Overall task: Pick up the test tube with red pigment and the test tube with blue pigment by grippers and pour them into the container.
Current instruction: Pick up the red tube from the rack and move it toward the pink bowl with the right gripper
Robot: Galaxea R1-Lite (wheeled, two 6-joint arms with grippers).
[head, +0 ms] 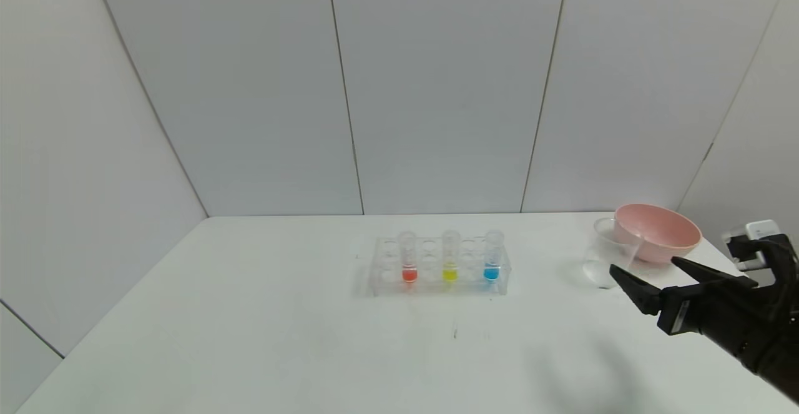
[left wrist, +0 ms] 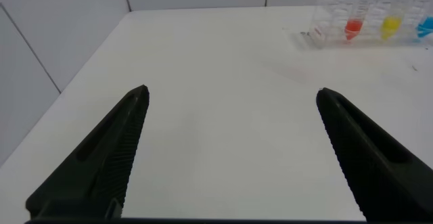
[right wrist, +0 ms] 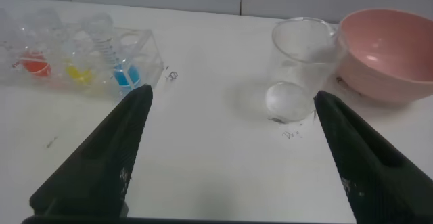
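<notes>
A clear rack (head: 439, 265) stands mid-table holding three tubes. The red tube (head: 408, 256) is at its left, a yellow tube (head: 450, 255) in the middle, the blue tube (head: 492, 255) at its right. The clear container (head: 610, 253) stands to the right of the rack, empty. My right gripper (head: 645, 269) is open and empty, raised at the right in front of the container. In the right wrist view the blue tube (right wrist: 120, 61) and the container (right wrist: 299, 65) lie ahead of the open gripper (right wrist: 230, 95). My left gripper (left wrist: 232, 92) is open and empty over bare table, far from the rack (left wrist: 369, 22).
A pink bowl (head: 656, 233) sits just behind and to the right of the container, touching or nearly touching it. Grey wall panels close off the back and the left. The table's left edge runs diagonally at the left.
</notes>
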